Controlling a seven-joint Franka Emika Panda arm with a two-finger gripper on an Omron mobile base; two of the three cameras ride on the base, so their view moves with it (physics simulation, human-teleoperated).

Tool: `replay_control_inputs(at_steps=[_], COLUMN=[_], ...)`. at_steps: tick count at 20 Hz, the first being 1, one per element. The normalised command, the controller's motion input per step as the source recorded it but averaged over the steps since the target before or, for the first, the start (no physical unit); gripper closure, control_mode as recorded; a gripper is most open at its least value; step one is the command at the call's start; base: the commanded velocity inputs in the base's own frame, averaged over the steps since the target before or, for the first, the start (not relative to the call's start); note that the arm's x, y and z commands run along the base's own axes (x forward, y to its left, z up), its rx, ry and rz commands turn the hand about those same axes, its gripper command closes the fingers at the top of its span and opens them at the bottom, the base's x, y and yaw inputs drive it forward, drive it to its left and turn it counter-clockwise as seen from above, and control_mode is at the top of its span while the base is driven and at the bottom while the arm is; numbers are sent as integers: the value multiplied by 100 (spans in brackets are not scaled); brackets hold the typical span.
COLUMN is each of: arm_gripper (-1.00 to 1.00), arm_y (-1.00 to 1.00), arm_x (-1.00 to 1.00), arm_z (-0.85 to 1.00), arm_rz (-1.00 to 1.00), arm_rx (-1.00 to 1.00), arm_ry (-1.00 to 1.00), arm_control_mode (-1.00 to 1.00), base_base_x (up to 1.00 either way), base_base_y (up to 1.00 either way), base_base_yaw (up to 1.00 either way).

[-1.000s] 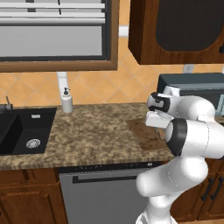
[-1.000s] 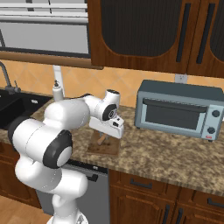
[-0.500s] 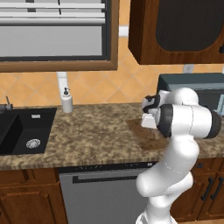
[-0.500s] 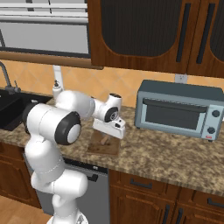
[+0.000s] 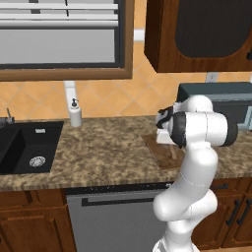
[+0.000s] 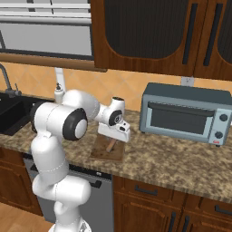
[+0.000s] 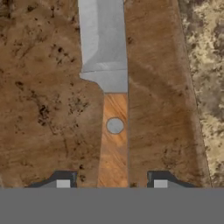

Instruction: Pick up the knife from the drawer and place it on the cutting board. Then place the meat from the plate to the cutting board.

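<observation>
The knife (image 7: pixel 105 57) lies flat on the cutting board (image 7: pixel 43 113), grey blade pointing away and tan handle toward me. My gripper (image 7: pixel 111 182) hovers just above the handle end, open, with its fingertips (image 7: pixel 63 183) well apart on either side and not touching the wood. From the right base view the gripper (image 6: pixel 115 136) sits low over the cutting board (image 6: pixel 102 154), with the knife (image 6: pixel 110 146) handle poking out beneath it. In the left base view my own arm covers only part of the cutting board (image 5: pixel 160 150). The drawer, plate and meat are out of view.
A grey toaster oven (image 6: pixel 183 113) stands on the granite counter (image 6: pixel 172 158) to the right of the board. A black sink (image 5: pixel 19 147) and a soap dispenser (image 5: pixel 75 113) are far to the left. A dishwasher (image 5: pixel 115 216) front lies below.
The arm's elbow has swung round and risen, while the hand has stayed low over the cutting board.
</observation>
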Motion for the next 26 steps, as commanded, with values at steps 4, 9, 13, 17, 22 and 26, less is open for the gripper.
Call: replay_control_inputs(at_steps=[4, 9, 13, 17, 22, 26], arm_gripper=[-100, -100, -100, -100, -100, -100], arm_y=[0, 11, 51, 64, 38, 34], arm_x=[-23, -40, -41, -63, -81, -100], arm_z=[19, 30, 62, 67, 69, 59], arm_rz=[0, 1, 5, 6, 7, 7], arm_rx=[0, 0, 1, 10, 2, 0], arm_ry=[-10, -16, -4, 0, 0, -5], arm_control_mode=[-100, -100, -100, -100, -100, -100], base_base_x=[0, 0, 0, 0, 0, 0], base_base_y=[0, 0, 0, 0, 0, 0], base_base_yaw=[0, 0, 0, 0, 0, 0])
